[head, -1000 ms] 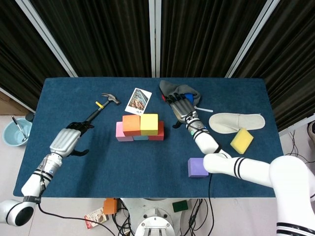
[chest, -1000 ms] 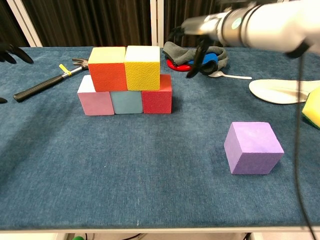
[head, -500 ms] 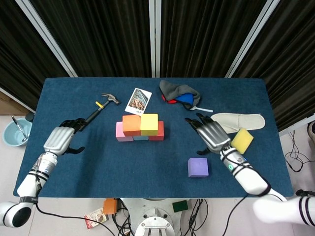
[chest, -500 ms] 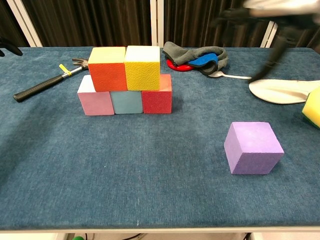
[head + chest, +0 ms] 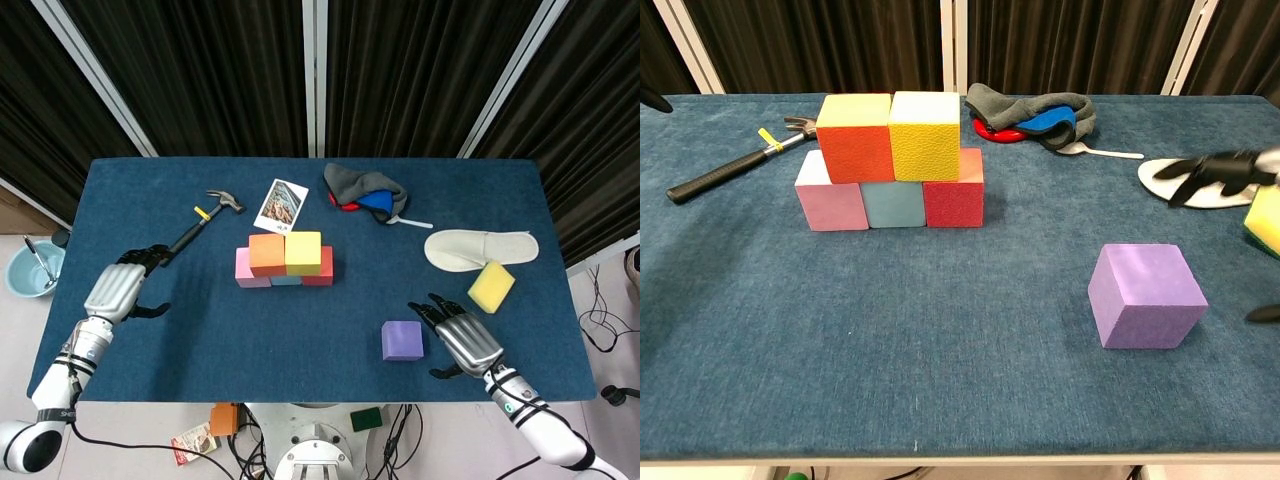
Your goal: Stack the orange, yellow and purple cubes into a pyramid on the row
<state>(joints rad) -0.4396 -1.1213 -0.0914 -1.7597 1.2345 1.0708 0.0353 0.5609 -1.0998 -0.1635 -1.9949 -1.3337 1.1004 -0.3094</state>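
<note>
Swinging back from behind the stack, the right hand [image 5: 468, 343] now hovers just right of the purple cube [image 5: 402, 340], fingers spread wide and empty. That cube sits alone near the table's front edge, apart from the row, where the orange cube [image 5: 267, 253] and yellow cube [image 5: 303, 252] are already placed. Only its pickup seems to remain. The left hand [image 5: 117, 290] rests open and idle.

On the dark blue worktop [image 5: 200, 330], an orange cube [image 5: 267, 254] and a yellow cube [image 5: 303, 252] top a pink cube [image 5: 829, 199], teal cube [image 5: 894, 204] and red cube [image 5: 954, 197]. The purple cube [image 5: 402, 341] lies beside black fingers [image 5: 428, 313] of a silver right hand [image 5: 464, 343].
</note>
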